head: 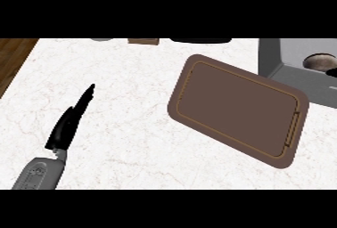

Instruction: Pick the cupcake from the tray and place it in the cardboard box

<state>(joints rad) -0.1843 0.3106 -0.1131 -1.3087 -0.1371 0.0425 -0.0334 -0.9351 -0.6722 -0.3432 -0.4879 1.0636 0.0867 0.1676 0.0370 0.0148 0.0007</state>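
We see the cupcake (320,62) already off the brown tray (237,109) and sitting in the grey box (280,67) at far right, well apart from our straight-fingered, empty left hand (71,122) at lower left; right hand barely visible, can't tell.

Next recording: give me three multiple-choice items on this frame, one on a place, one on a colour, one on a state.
1. Where is the cupcake?
A. on the tray
B. in the grey box at the right edge
C. in the left hand

2. What colour is the tray?
A. brown
B. blue
C. white

3. How is the left hand?
A. curled round the cupcake
B. open, fingers straight, holding nothing
C. pressing on the tray

Key: 1 B, it sits inside the box; 2 A, brown all over; 3 B, fingers extended over bare counter.
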